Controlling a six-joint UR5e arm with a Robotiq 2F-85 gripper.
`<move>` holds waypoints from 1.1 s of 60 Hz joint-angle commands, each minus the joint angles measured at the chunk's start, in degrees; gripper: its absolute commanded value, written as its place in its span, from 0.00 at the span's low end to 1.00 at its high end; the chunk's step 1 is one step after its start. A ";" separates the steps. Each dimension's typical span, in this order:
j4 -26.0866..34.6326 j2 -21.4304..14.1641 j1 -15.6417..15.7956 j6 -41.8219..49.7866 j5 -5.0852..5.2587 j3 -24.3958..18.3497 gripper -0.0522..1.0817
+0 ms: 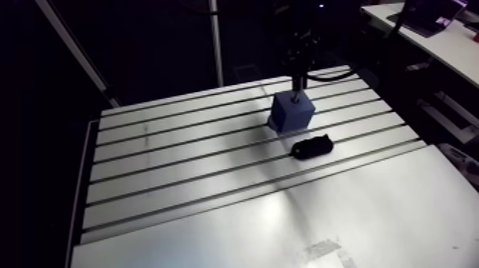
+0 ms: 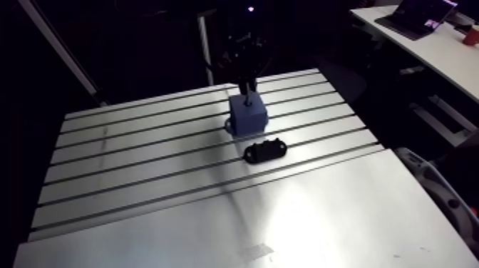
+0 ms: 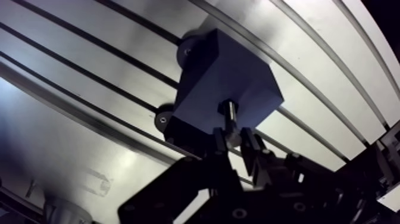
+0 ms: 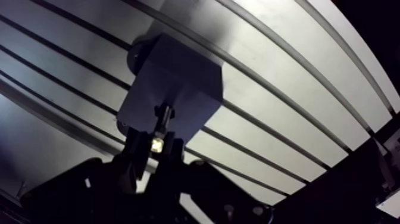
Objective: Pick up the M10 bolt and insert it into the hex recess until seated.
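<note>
Wrist view: the M10 bolt [image 3: 228, 114] is held clamped in the gripper [image 3: 236, 139], its tip set against the top face of the blue block [image 3: 220, 71]. Pick-up is judged done. Seating in the hex recess is left, and how deep the bolt has entered cannot be told.

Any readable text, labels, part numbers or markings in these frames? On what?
None can be read.
Blue block: plain faces, no label.
M10 bolt: no marking legible.
Black part lying on the slotted table: too dark to tell.
</note>
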 commanded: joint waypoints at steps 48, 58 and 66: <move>-0.09 0.35 -0.01 0.43 -0.03 0.44 0.98; -0.09 0.26 -0.01 0.28 -0.02 0.35 0.98; -0.18 0.26 0.08 0.44 -0.03 0.44 0.73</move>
